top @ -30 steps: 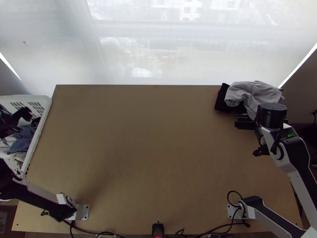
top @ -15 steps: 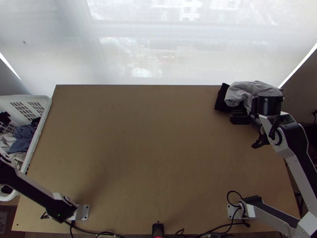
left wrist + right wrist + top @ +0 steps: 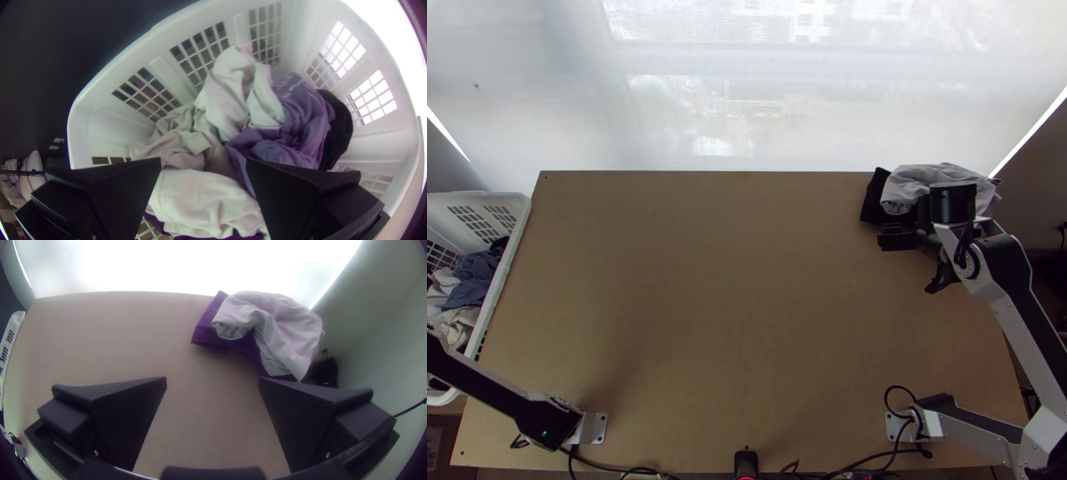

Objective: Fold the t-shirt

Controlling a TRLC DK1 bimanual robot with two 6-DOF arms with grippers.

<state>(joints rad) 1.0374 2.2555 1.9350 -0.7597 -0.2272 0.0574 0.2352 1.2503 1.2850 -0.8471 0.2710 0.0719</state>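
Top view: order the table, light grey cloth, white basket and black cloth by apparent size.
Largest to smallest:
1. table
2. white basket
3. light grey cloth
4. black cloth, partly covered

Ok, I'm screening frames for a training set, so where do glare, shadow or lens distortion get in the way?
Top view: window blind glaring, table dim with a soft shadow towards its lower left; left wrist view: white laundry basket bowed by the fisheye, glare upper right; right wrist view: blind blown out white.
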